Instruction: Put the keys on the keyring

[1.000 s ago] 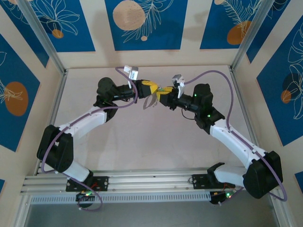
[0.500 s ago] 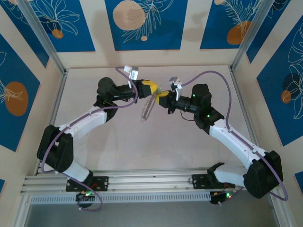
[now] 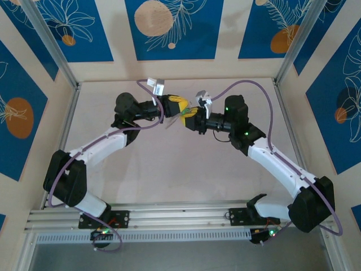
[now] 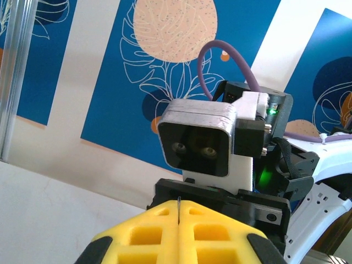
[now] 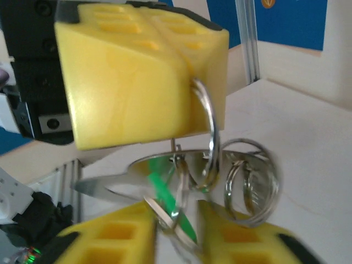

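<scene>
Keys (image 5: 144, 177) betw. R gripper (image 5: 176, 234) fingers

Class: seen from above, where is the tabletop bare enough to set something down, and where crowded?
Bare: the wide table patch between left arm, right arm and near rail; also the back-wall strip. Crowded: where left gripper, right gripper and keys meet.

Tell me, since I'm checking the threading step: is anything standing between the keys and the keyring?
Nothing visible does. The left gripper is shut on the keyring, and the keys hang right at it, between the parted jaws of the right gripper.
</scene>
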